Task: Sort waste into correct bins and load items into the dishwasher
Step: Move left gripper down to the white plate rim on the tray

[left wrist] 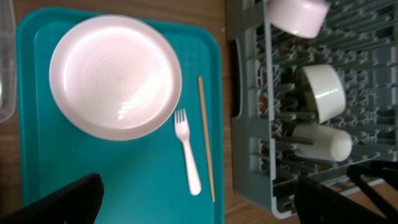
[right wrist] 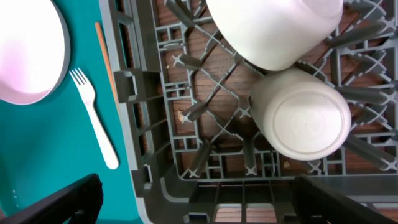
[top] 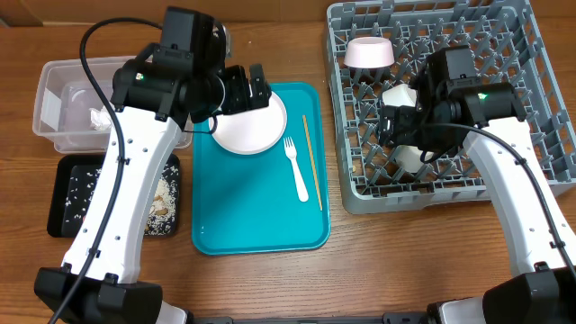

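Teal tray [top: 261,225] is sitting at the middle of the wooden table [top: 270,288], carrying three items. Plate [top: 247,128] is lying flat in its far left corner. Fork [top: 297,171] is lying just right of the plate, tines pointing away from the robot. Chopstick [top: 311,162] is lying parallel to the fork, near the tray's right rim.

Left gripper [top: 245,94] is hovering over the plate's far edge; its jaws are standing fully apart and gripping nothing.

Rack [top: 504,54] is sitting just right of the tray, not touching it. Bowl [top: 369,52] is leaning in its far left corner. A second bowl [top: 400,94] and a cup [top: 409,159] are resting among the pegs along the left side, the cup base-up. Right gripper [top: 401,128] is hanging above the rack between those two, jaws spread wide and empty.

Tub [top: 63,67] is sitting at the table's left, holding the napkin [top: 97,115]. Black tray [top: 54,225] is sitting just in front of the tub, holding rice scraps [top: 162,202].
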`<state>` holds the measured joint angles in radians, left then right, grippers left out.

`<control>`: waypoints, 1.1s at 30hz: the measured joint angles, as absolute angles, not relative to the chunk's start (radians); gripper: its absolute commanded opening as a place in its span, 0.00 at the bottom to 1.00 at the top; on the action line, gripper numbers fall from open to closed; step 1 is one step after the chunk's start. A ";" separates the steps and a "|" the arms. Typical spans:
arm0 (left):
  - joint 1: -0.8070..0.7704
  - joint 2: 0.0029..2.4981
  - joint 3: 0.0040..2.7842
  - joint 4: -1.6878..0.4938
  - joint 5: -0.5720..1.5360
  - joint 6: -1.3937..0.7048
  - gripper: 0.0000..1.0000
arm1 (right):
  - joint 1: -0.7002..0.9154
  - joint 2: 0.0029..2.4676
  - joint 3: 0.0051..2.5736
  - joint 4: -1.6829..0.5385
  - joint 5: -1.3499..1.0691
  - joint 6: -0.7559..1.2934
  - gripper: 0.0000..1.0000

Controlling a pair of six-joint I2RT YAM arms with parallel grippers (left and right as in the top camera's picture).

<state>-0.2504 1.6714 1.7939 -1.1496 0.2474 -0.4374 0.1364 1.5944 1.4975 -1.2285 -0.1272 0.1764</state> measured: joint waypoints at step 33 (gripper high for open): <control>-0.290 1.998 1.413 -0.836 0.006 -0.643 1.00 | 0.136 1.594 1.497 -1.244 -0.127 0.179 1.00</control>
<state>-0.2901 1.9980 1.4132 -0.8364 0.0059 -0.6430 0.1364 1.5944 1.4975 -1.2438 -0.1272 0.1795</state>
